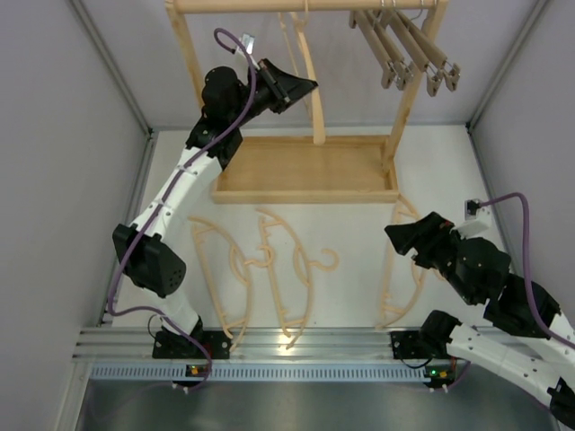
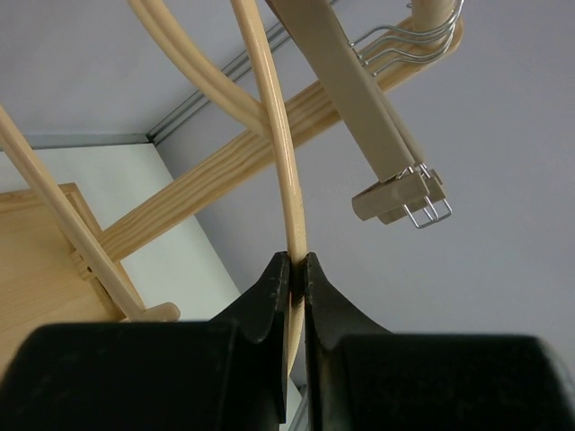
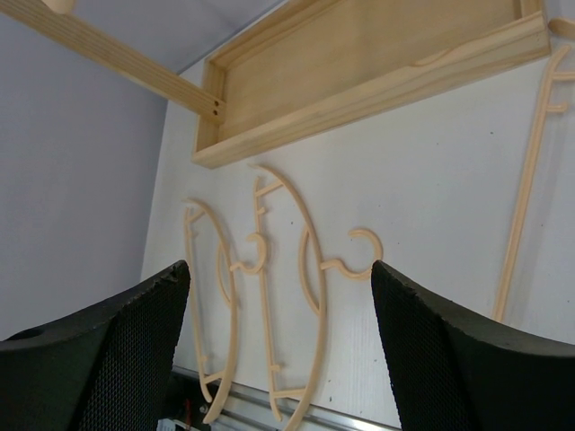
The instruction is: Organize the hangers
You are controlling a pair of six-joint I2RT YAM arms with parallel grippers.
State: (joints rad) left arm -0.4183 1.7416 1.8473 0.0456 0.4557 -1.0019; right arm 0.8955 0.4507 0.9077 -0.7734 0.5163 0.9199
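Note:
My left gripper [image 1: 308, 87] is raised at the rack and shut on a pale curved hanger [image 1: 316, 121] that hangs from the top rail [image 1: 269, 5]. In the left wrist view the jaws [image 2: 296, 269] pinch its thin arm [image 2: 274, 135]. Several brown-grey clamp bars [image 1: 404, 49] hang at the rail's right end and also show in the left wrist view [image 2: 359, 99]. Two pale hangers [image 1: 220, 269] [image 1: 292, 269] lie flat on the table, and a third [image 1: 388, 278] lies partly under my right arm. My right gripper [image 1: 400, 235] is open and empty above the table [image 3: 280, 314].
The rack's wooden tray base [image 1: 305, 193] sits at the back of the table between its two uprights, and shows in the right wrist view [image 3: 377, 94]. Grey walls close in left and right. A metal rail [image 1: 269, 346] runs along the near edge.

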